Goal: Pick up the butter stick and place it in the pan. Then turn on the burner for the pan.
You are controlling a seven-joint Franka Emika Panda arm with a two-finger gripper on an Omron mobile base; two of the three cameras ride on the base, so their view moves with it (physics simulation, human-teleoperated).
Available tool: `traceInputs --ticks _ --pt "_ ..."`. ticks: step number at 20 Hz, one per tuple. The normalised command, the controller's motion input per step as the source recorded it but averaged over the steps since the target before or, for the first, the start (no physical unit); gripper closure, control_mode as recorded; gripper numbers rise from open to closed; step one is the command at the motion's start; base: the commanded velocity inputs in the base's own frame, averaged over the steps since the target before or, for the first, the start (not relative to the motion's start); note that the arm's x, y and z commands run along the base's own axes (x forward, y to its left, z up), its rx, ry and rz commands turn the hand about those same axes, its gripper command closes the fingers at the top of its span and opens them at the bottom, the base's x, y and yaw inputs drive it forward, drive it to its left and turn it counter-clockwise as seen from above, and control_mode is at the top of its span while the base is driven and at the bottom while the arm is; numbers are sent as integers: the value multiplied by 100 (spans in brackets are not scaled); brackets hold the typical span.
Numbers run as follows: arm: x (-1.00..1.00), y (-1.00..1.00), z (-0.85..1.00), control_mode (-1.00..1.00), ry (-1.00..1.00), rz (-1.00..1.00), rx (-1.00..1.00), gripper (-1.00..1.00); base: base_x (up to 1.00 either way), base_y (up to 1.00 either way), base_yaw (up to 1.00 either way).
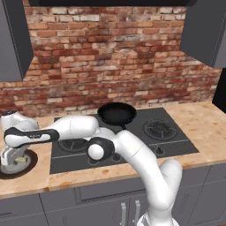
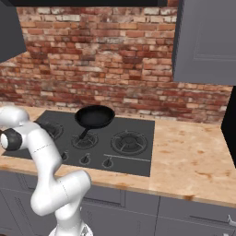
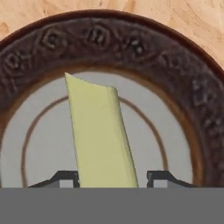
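Gripper [image 3: 113, 181] poised low over the butter stick [image 3: 99, 135], which lies on the grey centre of a dark round plate [image 3: 109, 39] with a patterned rim. The two finger tips [image 3: 65, 179] flank the near end of the stick, the left one at its edge, the right one with a small gap beside it; whether the jaws already press the butter cannot be told. In the left base view the arm reaches far to the left, its hand above the plate [image 1: 27, 168] on the wooden surface [image 1: 201, 128] beside the cooktop [image 1: 176, 145]. The pan [image 1: 116, 113], black and empty, sits on a rear burner, well apart from the plate.

Step in hand: grasping the butter. Judged good practice: close evenly across the stick's narrow width, centred so it does not twist; confirm both tips bear on it before lifting; raise straight up clear of the plate rim, then carry right to the pan.
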Motion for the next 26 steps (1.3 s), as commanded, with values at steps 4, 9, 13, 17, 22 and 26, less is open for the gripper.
traceInputs --ticks 4,9,13,17,22,26 --pt "0 0 0 -100 0 0 0 100 0 0 0" --pt "0 0 9 -100 0 0 0 100 0 0 0" --pt "-6 0 39 -100 0 0 0 100 0 0 0" --pt "-7 -19 24 -100 0 0 0 100 0 0 0" --pt "0 -40 1 -100 0 0 0 100 0 0 0" --pt "0 -54 1 -100 0 0 0 100 0 0 0"
